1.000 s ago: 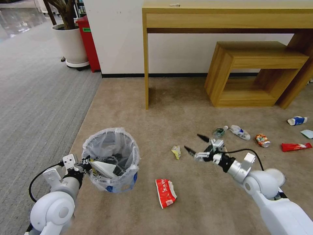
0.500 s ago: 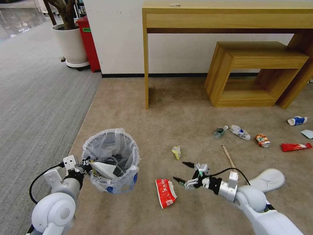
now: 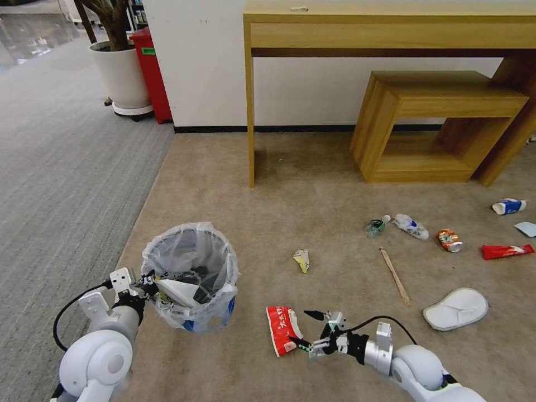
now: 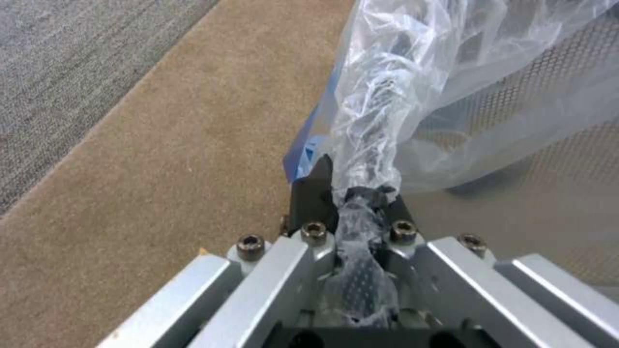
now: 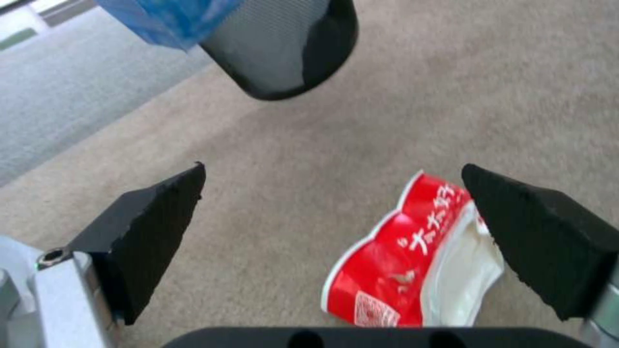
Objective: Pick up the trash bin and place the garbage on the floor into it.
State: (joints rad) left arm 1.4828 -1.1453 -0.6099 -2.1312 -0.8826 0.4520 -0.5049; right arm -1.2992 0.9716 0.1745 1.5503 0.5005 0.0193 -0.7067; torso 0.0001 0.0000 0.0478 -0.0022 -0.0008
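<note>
The right claw [image 3: 305, 328] has dropped low and drawn back toward the robot since a second ago, when it hung farther out over the carpet; it now sits released, fingers spread, just beside the red-white carton [image 3: 283, 329], with one finger [image 5: 548, 241] over the carton's edge in the wrist view. With the arm out of the way, a wooden stick [image 3: 395, 276] and a white slipper [image 3: 456, 308] lie uncovered. The left claw [image 3: 146, 279] stays clenched on the bag-wrapped rim of the trash bin [image 3: 191, 276], which the right wrist view shows lifted clear of the floor [image 3: 312, 195].

The beige carpet meets grey ribbed carpet [image 3: 61, 184] along its left edge. Near its right edge lie two clear bottles [image 3: 377, 225], one crushed can [image 3: 449, 240], one red wrapper [image 3: 507, 250] and one blue-white cup [image 3: 509, 206]. A yellow scrap [image 3: 302, 259] lies mid-carpet. At the far edge stand one wooden desk [image 3: 391, 28] and one low bench [image 3: 441, 125].
</note>
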